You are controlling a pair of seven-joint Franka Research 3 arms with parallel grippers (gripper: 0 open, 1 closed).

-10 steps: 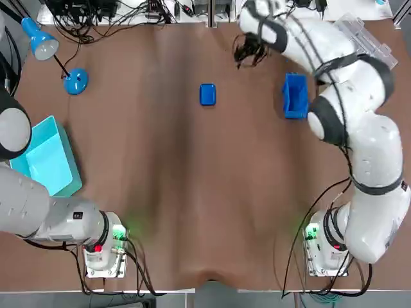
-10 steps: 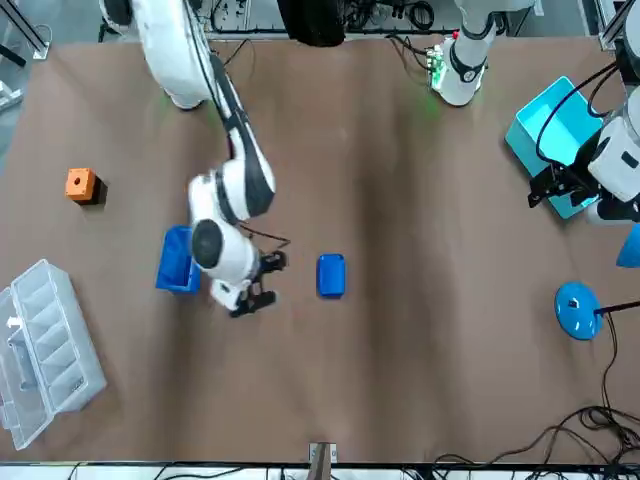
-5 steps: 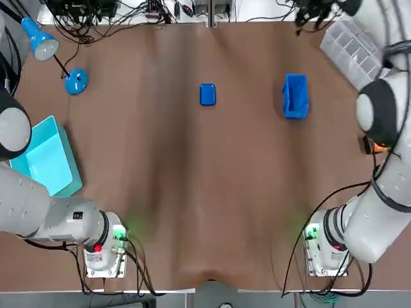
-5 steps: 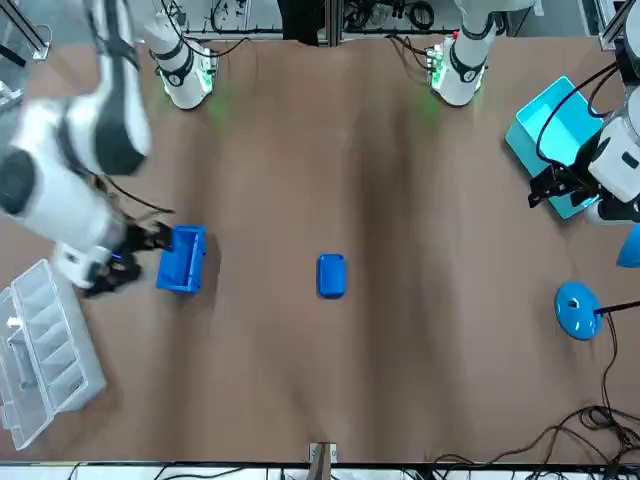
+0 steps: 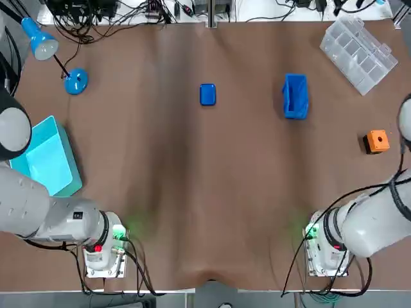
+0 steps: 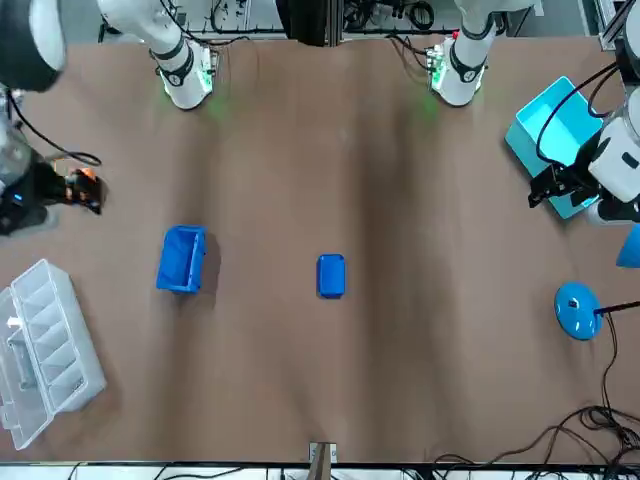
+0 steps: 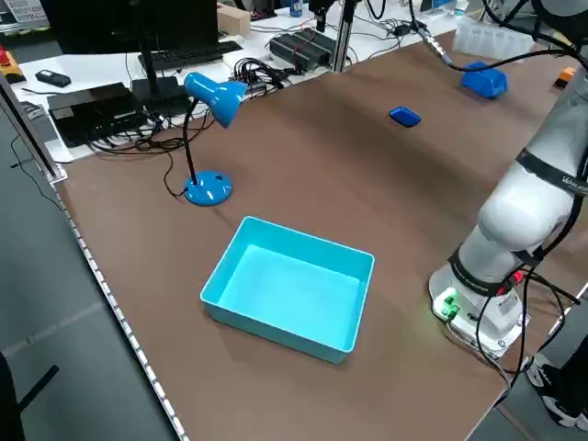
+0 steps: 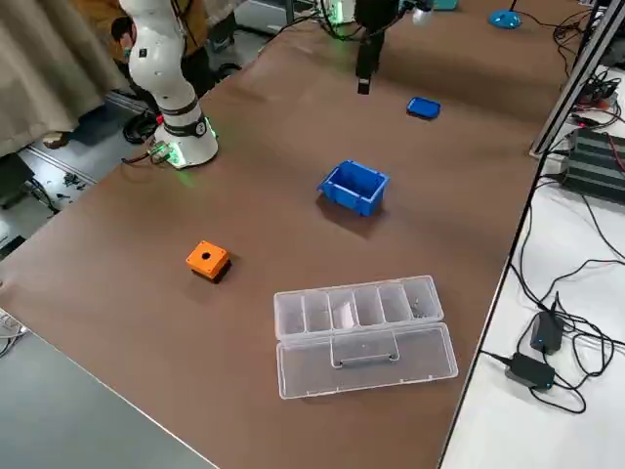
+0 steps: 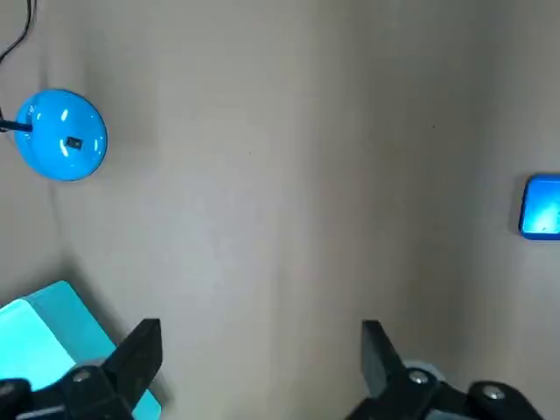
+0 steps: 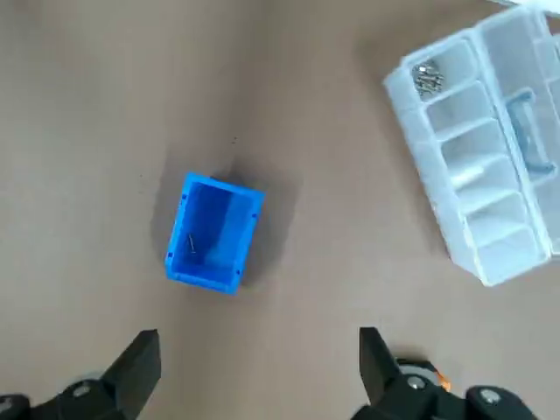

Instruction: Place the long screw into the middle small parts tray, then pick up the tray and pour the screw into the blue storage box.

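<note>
the long screw [image 10: 189,242] lies inside the blue storage box [image 10: 213,234] as a thin dark sliver near 1 inner wall, so the pour looks done. the small blue parts tray [image 5: 207,94] sits flat on the brown table [image 5: 192,192] at mid-width, well apart from the box. set down there, it is clear of both arms and seems finished with.

the right gripper [image 10: 258,337] hangs high over the robot's right edge of the table. its 2 fingers are spread wide with nothing between them, which fits an arm with nothing left to carry. from up there its camera takes in the box and the clear compartment organizer [image 10: 490,131], and in the front view the gripper is just beside the orange cube [image 6: 82,186].

the left gripper [image 9: 261,328] is also spread and empty. it is parked above the table near the teal bin [image 9: 39,346] and the desk lamp base [image 9: 61,134], far from the work. i judge it idle.

against 1.0 s ago, only the right arm differs. then it reached across the table, with its gripper low between the tray and the box. 0.5 s ago it had swung out past the box, near the organizer. now it has pulled back to the table's edge. the tray, box, organizer and left arm are where they were.
</note>
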